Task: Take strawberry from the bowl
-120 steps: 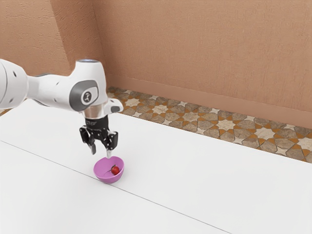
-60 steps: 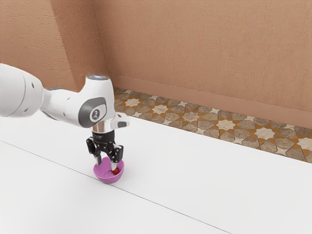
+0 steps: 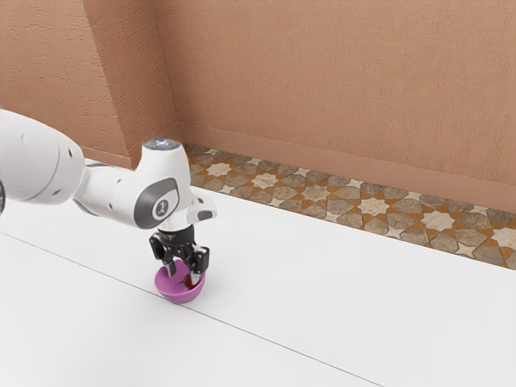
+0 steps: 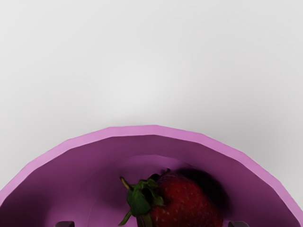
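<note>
Gripper [image 3: 183, 277] astride strawberry [image 4: 187, 203]; arm emblem [image 3: 162, 210] illegible.

There is one robot arm [image 3: 40, 161]. It has one black gripper [image 3: 183, 276], and the gripper has two fingers [image 3: 195, 278]. There is one pink-purple bowl [image 3: 179, 297]. There is one red strawberry [image 4: 189, 204] in it, with one green leafy top [image 4: 139, 201]. I count one white table [image 3: 347, 290] with one long, thin line [image 3: 266, 340] on it. There is one tiled floor [image 3: 314, 193] too.
</note>
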